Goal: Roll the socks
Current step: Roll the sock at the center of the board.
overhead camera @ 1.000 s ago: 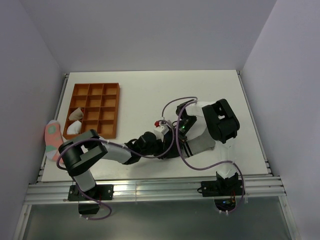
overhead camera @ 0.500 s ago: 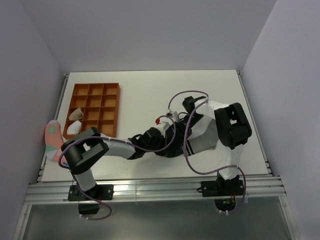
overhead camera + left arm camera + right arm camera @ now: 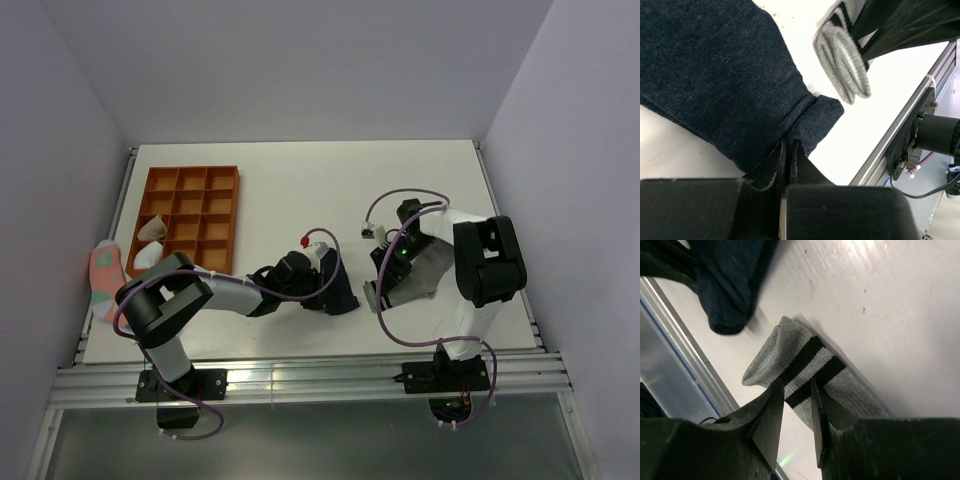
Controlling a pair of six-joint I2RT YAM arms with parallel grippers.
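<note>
The dark navy sock (image 3: 715, 75) lies flat on the white table; it shows in the top view (image 3: 338, 296) at the front middle. My left gripper (image 3: 789, 146) is shut on a bunched fold at the sock's near edge, also seen from above (image 3: 322, 284). The grey sock (image 3: 840, 385) with two dark cuff stripes lies to the right, apart from the navy one; in the top view (image 3: 428, 268) it sits under my right arm. My right gripper (image 3: 797, 385) pinches its striped cuff between narrowly parted fingers. The cuff end (image 3: 842, 60) stands slightly lifted and folded.
An orange compartment tray (image 3: 236, 215) stands at the back left with two pale rolled bundles (image 3: 150, 242) in it. A pink sock (image 3: 103, 275) hangs at the table's left edge. The metal rail (image 3: 300, 375) runs along the front edge close to both socks.
My right arm has swung right and drawn the grey sock away from the navy one. My left gripper has stayed on the navy sock, shifted slightly left.
</note>
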